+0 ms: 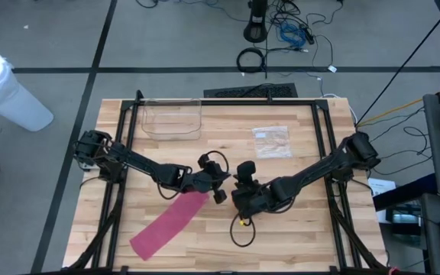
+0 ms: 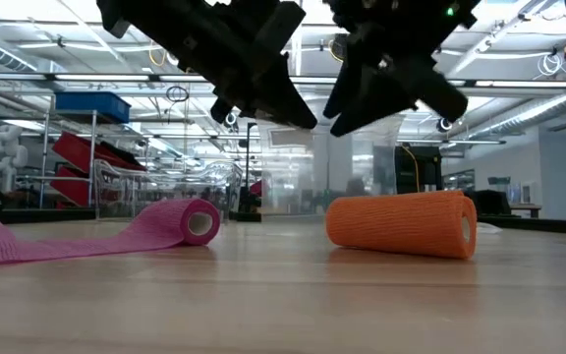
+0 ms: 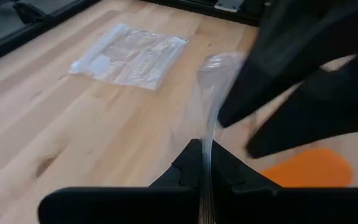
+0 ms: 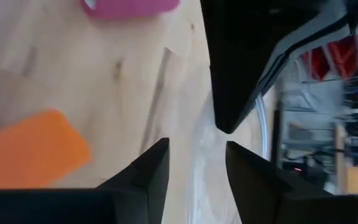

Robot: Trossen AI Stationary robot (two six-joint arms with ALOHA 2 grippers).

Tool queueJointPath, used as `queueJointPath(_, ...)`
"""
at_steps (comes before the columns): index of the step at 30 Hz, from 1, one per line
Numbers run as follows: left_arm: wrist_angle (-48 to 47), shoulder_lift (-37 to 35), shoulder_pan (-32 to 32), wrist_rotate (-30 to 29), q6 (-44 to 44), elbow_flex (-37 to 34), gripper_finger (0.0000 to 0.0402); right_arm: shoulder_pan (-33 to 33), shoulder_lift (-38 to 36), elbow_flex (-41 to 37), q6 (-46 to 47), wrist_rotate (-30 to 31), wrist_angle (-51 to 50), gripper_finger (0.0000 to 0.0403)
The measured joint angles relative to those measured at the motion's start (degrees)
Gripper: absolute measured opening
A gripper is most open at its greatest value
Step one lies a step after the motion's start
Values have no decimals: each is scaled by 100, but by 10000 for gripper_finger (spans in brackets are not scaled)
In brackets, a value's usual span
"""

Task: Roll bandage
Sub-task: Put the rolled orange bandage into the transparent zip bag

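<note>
From above, the left gripper [image 1: 218, 183] and right gripper [image 1: 243, 187] met near table centre, just past the rolled end of the pink bandage [image 1: 166, 225], whose loose tail ran toward seven o'clock. A clear tray [image 1: 173, 121] sat at eleven o'clock and an empty wrapper [image 1: 271, 141] at one o'clock.

At table level, the pink roll [image 2: 197, 221] lay at nine o'clock of the orange bandage roll [image 2: 403, 224], both grippers hanging above them and touching neither.

The left wrist camera showed its fingers [image 3: 191, 167] pressed together on a clear film strip [image 3: 211, 93], with the orange roll [image 3: 309, 168] beyond.

The right wrist camera showed its fingers [image 4: 151, 165] spread, nothing between them, the film passing through the gap.

Judged from this, the film could snag on the open right fingers or drag across the pink roll, loosening its wound turns
</note>
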Motion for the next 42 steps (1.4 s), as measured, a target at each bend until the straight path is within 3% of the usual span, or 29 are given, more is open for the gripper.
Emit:
queueJointPath(9,346,0,7,506,-137,2,12,2,165,0,57,475,-151,123)
queueJointPath(16,359,0,2,620,-6,2,14,46,149,9,112,325,-424,10)
queueJointPath(28,406,2,-2,181,772,2,15,65,138,11,314,-466,-708,0)
queueJointPath(36,37,4,-15,-654,961,4,12,111,138,14,174,-1131,-664,0)
queueJointPath(42,62,4,-42,-778,962,7,8,107,138,20,130,-1019,-651,0)
